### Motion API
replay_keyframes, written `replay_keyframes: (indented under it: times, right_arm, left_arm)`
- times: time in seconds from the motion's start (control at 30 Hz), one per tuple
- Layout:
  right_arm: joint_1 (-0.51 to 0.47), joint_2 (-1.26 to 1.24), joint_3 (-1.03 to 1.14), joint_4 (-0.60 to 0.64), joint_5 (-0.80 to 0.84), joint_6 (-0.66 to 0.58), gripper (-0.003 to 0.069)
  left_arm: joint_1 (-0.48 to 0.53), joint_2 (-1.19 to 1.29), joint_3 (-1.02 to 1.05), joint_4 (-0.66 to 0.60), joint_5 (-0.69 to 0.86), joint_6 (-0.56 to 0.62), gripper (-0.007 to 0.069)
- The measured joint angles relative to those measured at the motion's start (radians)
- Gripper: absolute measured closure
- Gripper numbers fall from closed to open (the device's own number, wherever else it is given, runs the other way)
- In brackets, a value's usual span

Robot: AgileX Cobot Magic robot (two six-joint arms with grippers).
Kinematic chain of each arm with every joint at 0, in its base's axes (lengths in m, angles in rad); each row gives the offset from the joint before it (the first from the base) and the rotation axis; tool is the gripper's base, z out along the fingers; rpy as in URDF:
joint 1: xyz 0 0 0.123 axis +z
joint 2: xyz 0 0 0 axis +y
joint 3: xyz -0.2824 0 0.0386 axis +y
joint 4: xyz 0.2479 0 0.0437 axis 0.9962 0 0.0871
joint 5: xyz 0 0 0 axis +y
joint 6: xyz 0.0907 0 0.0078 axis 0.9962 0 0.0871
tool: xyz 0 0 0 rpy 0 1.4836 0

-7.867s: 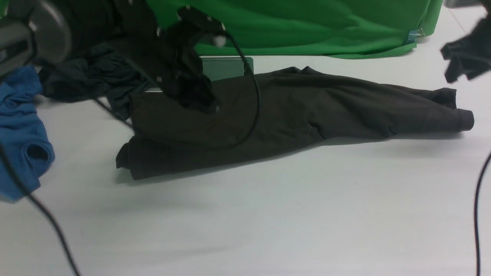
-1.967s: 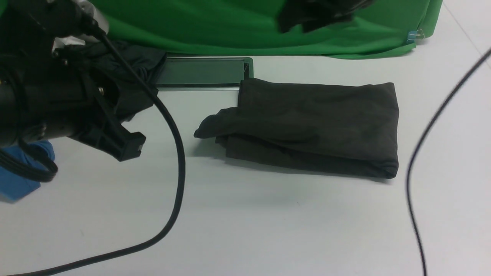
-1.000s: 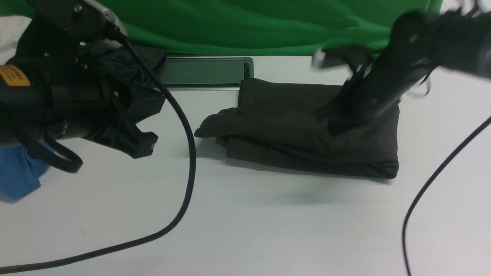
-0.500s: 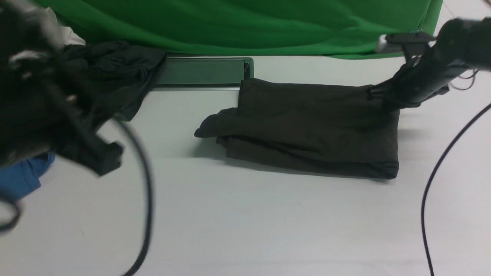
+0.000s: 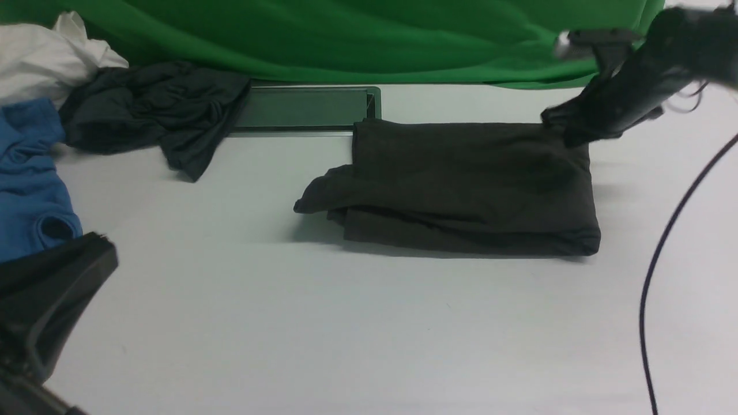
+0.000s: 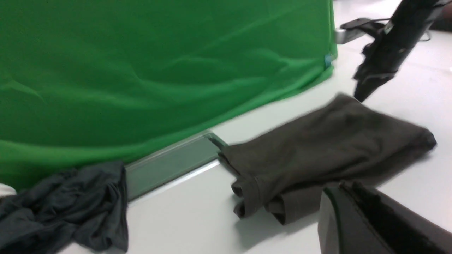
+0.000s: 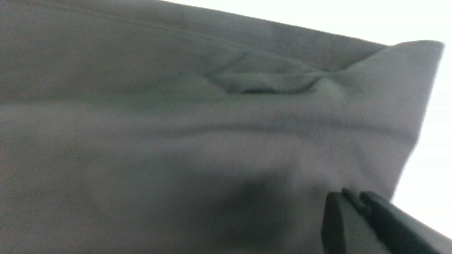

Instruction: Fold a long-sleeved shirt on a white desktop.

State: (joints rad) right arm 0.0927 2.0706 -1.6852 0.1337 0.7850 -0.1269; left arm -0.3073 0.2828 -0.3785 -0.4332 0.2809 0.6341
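Front view: one folded, soft knit long-sleeved shirt on matte white desktop; right gripper, jaws together, at its far right corner.
Left wrist view: left gripper pressed together, shirt just beyond.
Right wrist view: ribbed shirt fabric beneath fingertips.

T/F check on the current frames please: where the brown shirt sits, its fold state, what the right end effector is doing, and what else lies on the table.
1. The brown shirt lies folded in a compact bundle on the white table. True.
2. The right end effector stands wide open. False: it is shut, at the shirt's far right corner.
3. A blue shirt lies at the table's left. True.
4. The grey garment lies on top of the brown shirt. False: it lies apart, to the left.
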Motion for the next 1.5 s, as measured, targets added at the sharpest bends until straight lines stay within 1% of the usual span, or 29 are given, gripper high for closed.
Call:
replay_keyframes:
  times: [0.03,0.07,0.13,0.17,0.2,0.23,0.27,0.3,0.33,0.43,0.53,0.7,0.87,0.9,0.93,1.03,1.3,1.43,1.5]
  right_arm:
    - [0.000,-0.011,0.006,0.000,0.000,0.000,0.0620]
    - [0.001,-0.133,0.072,0.000,0.012,0.001,0.0618]
    - [0.003,-0.288,0.180,0.000,0.015,0.014,0.0618]
    - [0.005,-0.304,0.204,0.000,0.016,0.016,0.0618]
    - [0.007,-0.451,0.315,0.000,0.017,0.030,0.0618]
    - [0.008,-0.534,0.365,-0.001,0.021,0.038,0.0618]
    - [0.009,-0.601,0.425,-0.001,0.021,0.044,0.0618]
    - [0.009,-0.618,0.438,-0.001,0.024,0.046,0.0618]
    - [0.009,-0.733,0.518,-0.001,0.028,0.063,0.0618]
    - [0.010,-0.956,0.673,-0.001,0.048,0.091,0.0618]
    - [0.010,-1.149,0.798,-0.001,0.091,0.105,0.0618]
    - [0.010,-1.379,0.959,-0.001,0.145,0.127,0.0618]
    - [0.010,-1.516,1.063,-0.001,0.067,0.143,0.0613]
    - [0.010,-1.558,1.097,-0.001,0.008,0.143,0.0609]
    - [0.010,-1.590,1.119,-0.001,-0.016,0.146,0.0604]
    - [0.010,-1.640,1.141,-0.002,-0.040,0.147,0.0586]
    - [0.010,-1.661,1.146,-0.003,-0.062,0.148,0.0547]
    - [0.010,-1.661,1.146,-0.039,-0.083,0.148,0.0545]
    - [0.010,-1.667,1.155,-0.064,-0.106,0.147,0.0566]
  left_arm:
    - [0.000,-0.005,0.002,0.000,0.000,0.000,0.0608]
    - [0.000,-0.046,0.016,0.000,-0.005,0.000,0.0608]
    - [0.000,-0.077,0.023,-0.001,-0.003,0.000,0.0608]
    - [0.000,-0.079,0.023,-0.001,-0.003,0.000,0.0608]
    - [0.000,-0.097,0.025,-0.001,0.001,0.000,0.0608]
    - [0.000,-0.100,0.025,-0.001,0.004,0.000,0.0608]
    - [0.000,-0.102,0.025,-0.002,0.007,0.000,0.0608]
    - [0.000,-0.102,0.025,-0.002,0.007,0.000,0.0608]
    - [0.000,-0.104,0.026,-0.002,0.008,0.000,0.0608]
    - [0.000,-0.105,0.026,-0.002,0.010,0.001,0.0608]
    - [0.000,-0.105,0.026,-0.002,0.010,0.003,0.0608]
    - [0.000,-0.105,0.026,-0.003,0.011,0.003,0.0608]
    - [0.000,-0.105,0.026,-0.003,0.011,0.003,0.0608]
    - [0.000,-0.105,0.026,-0.003,0.011,0.003,0.0608]
    - [0.000,-0.105,0.026,-0.003,0.011,0.003,0.0608]
    - [0.000,-0.105,0.026,-0.003,0.011,0.003,0.0608]
    - [0.000,-0.105,0.026,-0.003,0.011,0.003,0.0608]
    - [0.000,-0.105,0.026,-0.003,0.011,0.003,0.0608]
    - [0.000,-0.105,0.026,-0.003,0.011,0.003,0.0608]
